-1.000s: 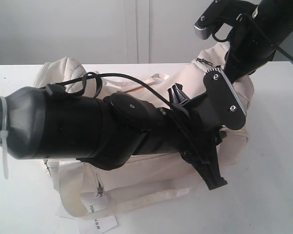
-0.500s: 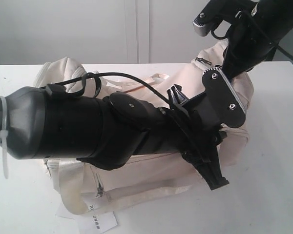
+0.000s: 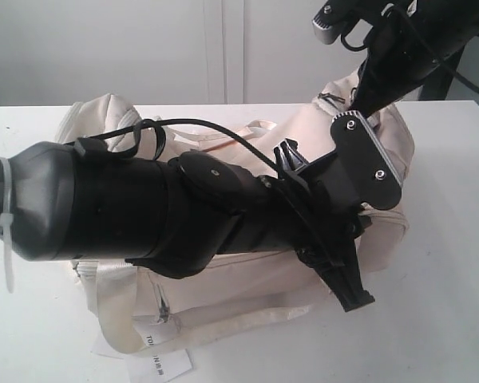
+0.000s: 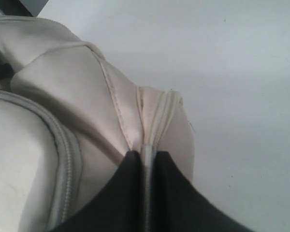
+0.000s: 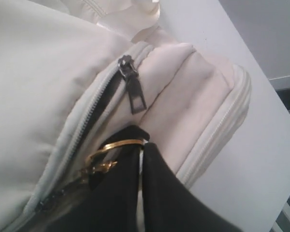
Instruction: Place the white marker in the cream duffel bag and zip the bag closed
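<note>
- By my reading you are in the zipping step. Both arms are on the cream duffel bag, which lies across the middle of the worktop in the exterior view.
- The white marker shows in none of your views. It is probably inside the bag already, but you cannot confirm that.
- Your left gripper sits at the bottom centre of the left wrist view. Its jaws are pressed together on a raised seam at the bag's end, pinching the cream fabric.
- Your right gripper comes in from the upper right of the exterior view to the bag's top rear corner. Its jaws are pressed together, with the tips right at a gold ring beside the zip. You cannot tell whether the ring is truly pinched.
- Just above the ring in the right wrist view, a dark slider lets its pull hang loose. A dark gap shows along the zip there, so the flap is not fully shut.
- For the next move, hold the left pinch firm to tension the fabric, then draw the pull along the curved track. Check first that the right gripper really has the pull, because a slip would leave the gap open.
</note>
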{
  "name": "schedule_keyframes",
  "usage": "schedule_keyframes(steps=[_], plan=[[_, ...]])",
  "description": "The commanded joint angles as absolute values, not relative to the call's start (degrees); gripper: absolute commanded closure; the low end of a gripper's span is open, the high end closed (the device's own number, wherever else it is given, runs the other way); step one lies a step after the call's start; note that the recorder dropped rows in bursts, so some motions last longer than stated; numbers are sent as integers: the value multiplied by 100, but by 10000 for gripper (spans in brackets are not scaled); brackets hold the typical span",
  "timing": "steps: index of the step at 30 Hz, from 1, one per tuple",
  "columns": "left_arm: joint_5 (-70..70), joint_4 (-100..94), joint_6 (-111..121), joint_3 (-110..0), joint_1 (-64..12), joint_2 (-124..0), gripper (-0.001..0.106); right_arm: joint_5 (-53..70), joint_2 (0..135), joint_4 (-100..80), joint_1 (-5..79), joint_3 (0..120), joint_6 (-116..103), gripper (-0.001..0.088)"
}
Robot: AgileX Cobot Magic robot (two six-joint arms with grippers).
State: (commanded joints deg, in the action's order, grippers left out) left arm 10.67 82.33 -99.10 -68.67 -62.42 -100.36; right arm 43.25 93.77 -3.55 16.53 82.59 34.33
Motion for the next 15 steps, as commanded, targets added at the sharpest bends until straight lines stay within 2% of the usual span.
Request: schedule_keyframes(steps=[15], plan=[[1067, 8233, -9910, -6867, -6242, -10036, 1053, 3841, 9605, -355, 1653, 8259, 3433, 868]])
